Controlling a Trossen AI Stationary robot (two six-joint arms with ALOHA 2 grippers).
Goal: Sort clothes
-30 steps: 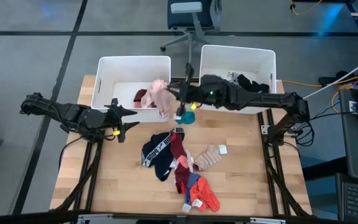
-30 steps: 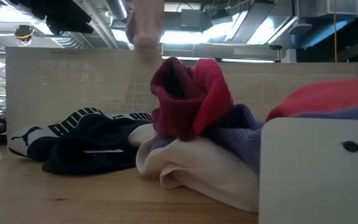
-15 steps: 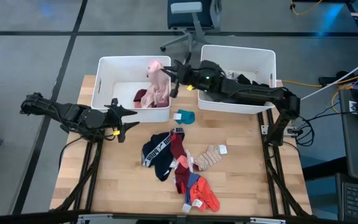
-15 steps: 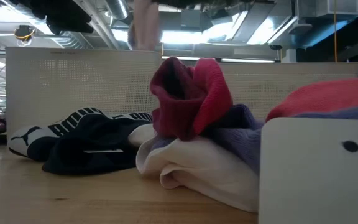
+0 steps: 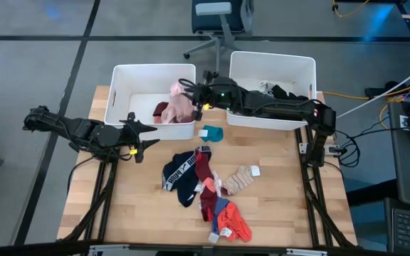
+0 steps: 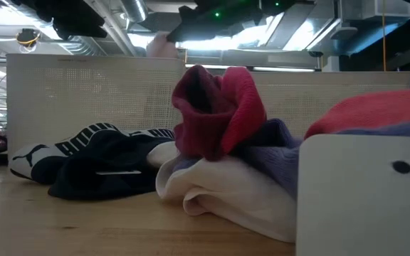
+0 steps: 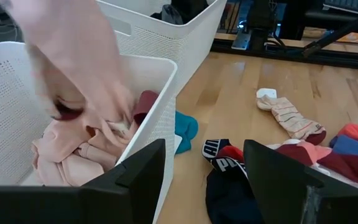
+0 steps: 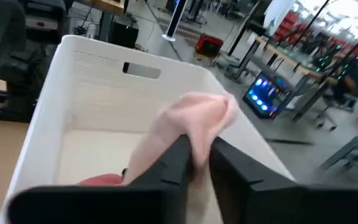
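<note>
My right gripper (image 5: 193,93) is over the left white bin (image 5: 127,80), shut on a pink garment (image 5: 180,104). The garment also shows in the right wrist view (image 8: 199,117) and, blurred, in the left wrist view (image 7: 73,68). More pink cloth (image 7: 73,158) and a maroon piece (image 7: 145,104) lie in that bin. A teal garment (image 5: 212,133) lies on the table in front of the bins. A pile of black, maroon, striped, blue and red garments (image 5: 199,181) lies mid-table. My left gripper (image 5: 145,136) hovers open and empty at the table's left. My right gripper pinches the pink garment's upper end (image 8: 194,140) between its two fingers, reaching in from the table's right and slanting down. Whether it has one layer or several cannot be told. The garment hangs slack below the fingers into the left bin.
The right white bin (image 5: 301,67) holds black and white garments. The two bins stand side by side at the table's far edge. A white plastic piece (image 6: 365,192) stands close in front of the low camera. Bare wood shows at the table's near left.
My right gripper has carried the pink garment from above the left bin's near wall toward the table's far edge and left, over the wall. It has then come down a little, so the garment now hangs inside the bin.
</note>
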